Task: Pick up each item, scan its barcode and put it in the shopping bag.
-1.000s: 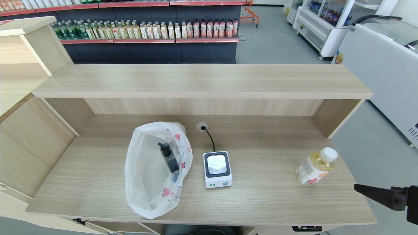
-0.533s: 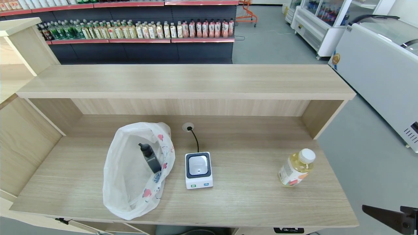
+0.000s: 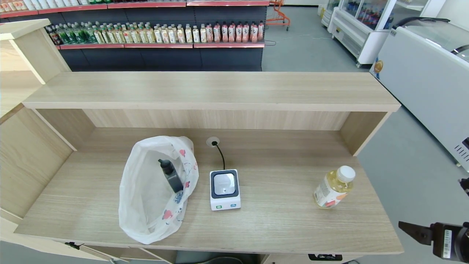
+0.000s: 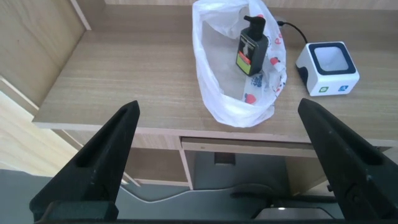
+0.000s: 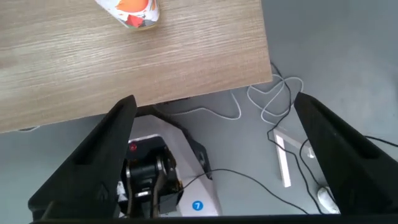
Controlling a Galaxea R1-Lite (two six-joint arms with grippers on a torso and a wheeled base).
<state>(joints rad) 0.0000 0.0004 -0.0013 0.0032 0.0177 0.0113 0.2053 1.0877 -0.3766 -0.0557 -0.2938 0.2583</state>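
Head view is giving us the whole checkout worktop (image 3: 278, 220). The drink bottle (image 3: 334, 187) is standing near its right end, well apart from the scanner (image 3: 224, 184) at the middle. The shopping bag (image 3: 154, 190) is lying just to the left of the scanner with its mouth gaping, and a dark pump bottle (image 3: 171, 176) is leaning inside it. We are therefore judging the drink bottle to be the one item left to scan.

The right gripper (image 5: 211, 165) is hanging off the worktop's front right corner, outside the edge and apart from the bottle, with its fingers spread wide and holding nothing. The left gripper (image 4: 214, 162) is sitting in front of the worktop's near edge, facing the bag, and its fingers are likewise parted wide and empty.

We are reading the drink bottle as clear plastic, filled nearly to the neck with pale yellow liquid under a white cap. So we are expecting some weight, a smooth rounded wall that is likely to slip or twist, and a thin skin that is apt to give under a hard squeeze. We are favouring a hold across the labelled body at about mid-height, below the shoulder, where the wall is straight and the film is offering a little friction. We cannot tell where the barcode is sitting on the label, so we are planning a hold that keeps most of the wrap uncovered for the scanner window. The bag is looking soft and limp, so its rim is likely to fold if the bottle is brushing it on the way in.
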